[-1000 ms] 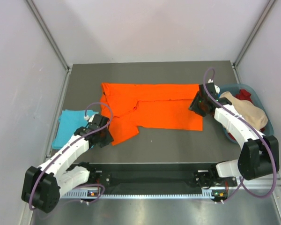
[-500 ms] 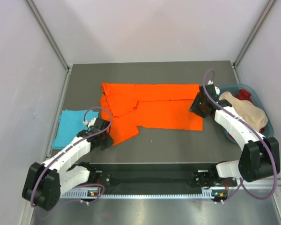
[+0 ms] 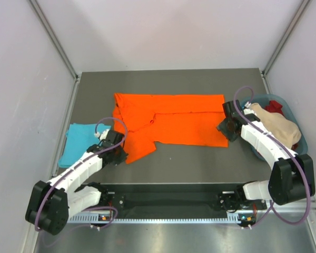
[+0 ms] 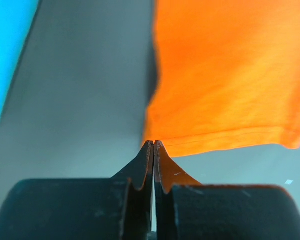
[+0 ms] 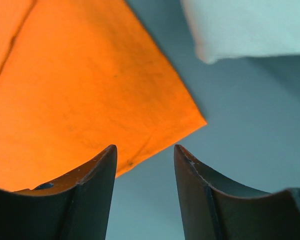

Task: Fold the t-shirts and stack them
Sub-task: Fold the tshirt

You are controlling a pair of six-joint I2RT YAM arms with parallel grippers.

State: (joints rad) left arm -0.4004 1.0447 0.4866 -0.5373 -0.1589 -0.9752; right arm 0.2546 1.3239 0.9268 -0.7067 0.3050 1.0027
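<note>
The orange t-shirt [image 3: 174, 118] lies spread across the middle of the table, partly folded, with a flap hanging toward the front left. My left gripper [image 3: 122, 156] is at that flap's lower corner. In the left wrist view its jaws [image 4: 153, 142] are pressed together right at the corner of the orange hem [image 4: 230, 75]. The turquoise t-shirt [image 3: 79, 139] lies folded at the left edge [image 4: 5, 50]. My right gripper [image 3: 225, 128] stands open at the orange shirt's front right corner [image 5: 80, 90]: one finger [image 5: 97, 175] over the cloth, the other over bare table.
A blue basket [image 3: 301, 138] at the right edge holds beige cloth [image 3: 276, 124] and red cloth [image 3: 274, 107]. A pale object [image 5: 250, 25] shows at the top right of the right wrist view. Walls enclose the table on three sides.
My left gripper has shut at the orange flap's corner. My right gripper has slid toward the front along the shirt's right edge to its corner and opened a little wider.
</note>
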